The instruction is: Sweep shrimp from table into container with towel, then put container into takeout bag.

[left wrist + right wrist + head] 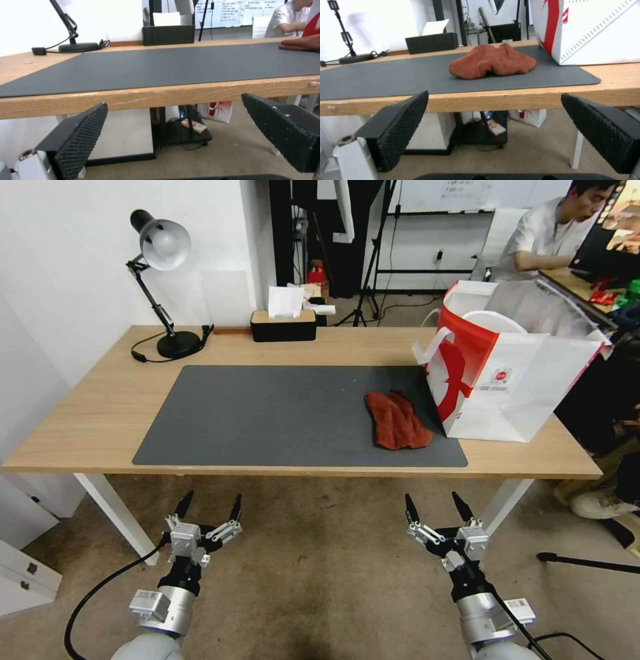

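Both arms hung in front of the table, holding nothing
The left gripper [209, 505] and right gripper [435, 505] sat in front of the table [93, 407] edge, jaws apart; the towel [396, 421] lay crumpled on the grey mat [267, 413], just beside the upright takeout bag [513, 380]

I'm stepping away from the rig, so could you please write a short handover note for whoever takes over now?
Left claw and right claw: both open, holding nothing, low in front of the table.
Towel: crumpled on the mat, beside the takeout bag standing at the table's right end.
Done: no shrimp or container in sight on the table, so sweeping and bagging look finished.
Left: confirm the container is in the bag.
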You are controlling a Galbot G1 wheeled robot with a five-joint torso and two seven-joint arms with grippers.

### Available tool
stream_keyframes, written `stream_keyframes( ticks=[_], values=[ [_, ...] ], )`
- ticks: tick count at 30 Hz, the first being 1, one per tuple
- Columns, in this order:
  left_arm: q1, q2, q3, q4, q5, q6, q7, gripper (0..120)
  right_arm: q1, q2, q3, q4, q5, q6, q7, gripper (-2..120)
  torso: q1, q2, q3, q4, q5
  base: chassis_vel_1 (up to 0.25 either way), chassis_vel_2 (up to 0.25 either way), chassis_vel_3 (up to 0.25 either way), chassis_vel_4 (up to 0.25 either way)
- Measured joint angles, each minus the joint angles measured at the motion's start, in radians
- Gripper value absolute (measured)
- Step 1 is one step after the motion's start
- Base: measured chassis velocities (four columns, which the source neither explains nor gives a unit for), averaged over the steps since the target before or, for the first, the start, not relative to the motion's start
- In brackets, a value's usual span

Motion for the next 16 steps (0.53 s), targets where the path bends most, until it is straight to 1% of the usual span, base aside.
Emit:
stream_keyframes(
  ticks=[16],
  values=[
    [-0.001,0.001,0.001,0.000,-0.001,0.002,0.001,100,0.000,0.000,0.000,0.000,0.000,0.000,0.000,100,0.000,0.000,0.000,0.0000,0.0000,0.000,0.000,0.000,0.000]
  ],
)
